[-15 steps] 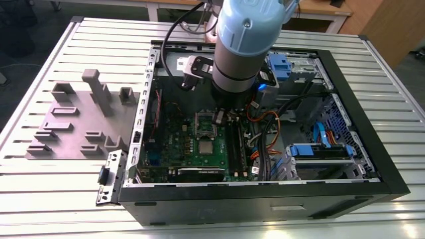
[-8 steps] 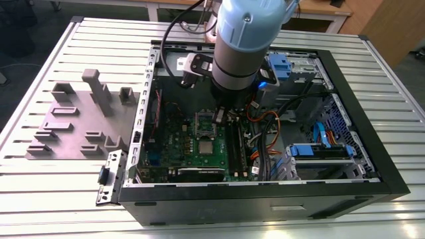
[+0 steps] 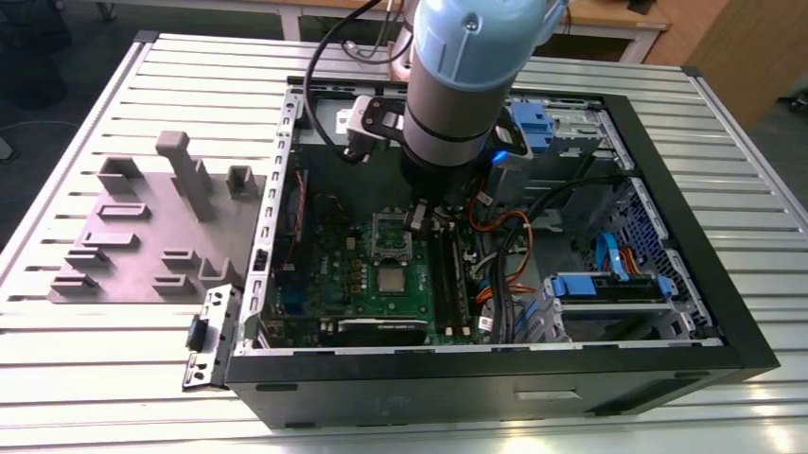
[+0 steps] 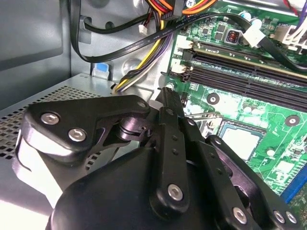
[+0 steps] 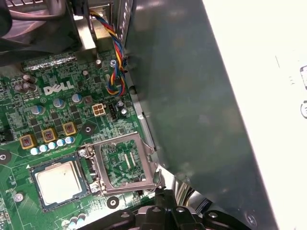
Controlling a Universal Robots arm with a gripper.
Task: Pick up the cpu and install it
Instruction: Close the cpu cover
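Fingers (image 4: 167,103) drawn together, nothing held, tips low over the green motherboard (image 5: 57,110) just beside the socket. Small flat silver-grey square cpu (image 5: 60,181) sits in its dark socket (rectangular metal frame (image 5: 117,140) swung open next to it). Motherboard lies inside the open black metal computer case (image 3: 505,383) with bundled cables (image 4: 139,72), on the slatted worktop (image 3: 127,378). Grey plastic fixture block (image 3: 139,246) sits outside the case, on the exterior view's left.

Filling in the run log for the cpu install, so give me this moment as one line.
cpu: sitting in socket | metal frame: flipped open beside it | claw: inside case, above motherboard near socket
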